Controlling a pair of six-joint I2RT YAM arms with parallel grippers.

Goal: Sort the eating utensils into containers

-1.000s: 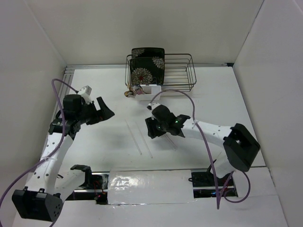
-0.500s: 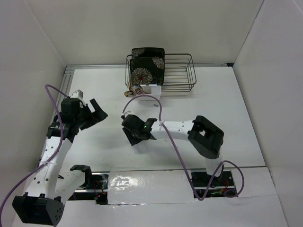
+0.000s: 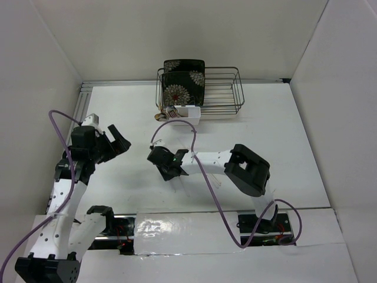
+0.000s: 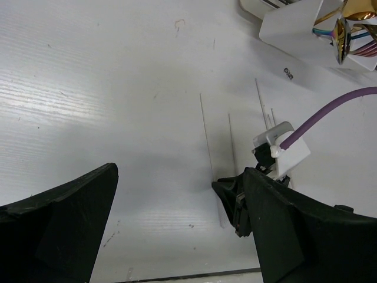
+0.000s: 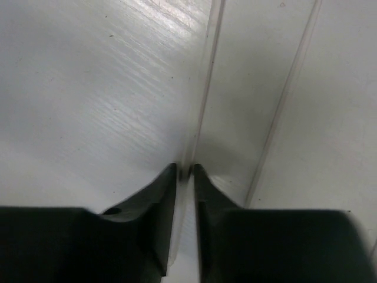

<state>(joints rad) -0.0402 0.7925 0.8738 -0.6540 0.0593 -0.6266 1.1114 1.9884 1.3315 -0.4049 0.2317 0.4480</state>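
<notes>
Pale thin chopsticks lie on the white table. In the right wrist view my right gripper (image 5: 185,172) is down at the table, its jaws nearly together on one chopstick (image 5: 207,71); a second chopstick (image 5: 288,100) lies just to the right. In the top view this gripper (image 3: 169,170) is mid-table. The white tub (image 3: 187,115) holds gold-coloured cutlery with iridescent handles (image 4: 347,23). My left gripper (image 3: 116,143) is open and empty above the table's left side. Its view shows the chopsticks (image 4: 206,132) and the right gripper (image 4: 235,200).
A dark wire rack (image 3: 227,88) stands at the back with black floral plates (image 3: 182,82) upright in its left end; the tub sits against its front left. White walls close in on both sides. A purple cable (image 3: 194,159) loops over the right arm.
The right arm swung left across the table and its gripper came down onto a chopstick. The left arm drew back to the left.
</notes>
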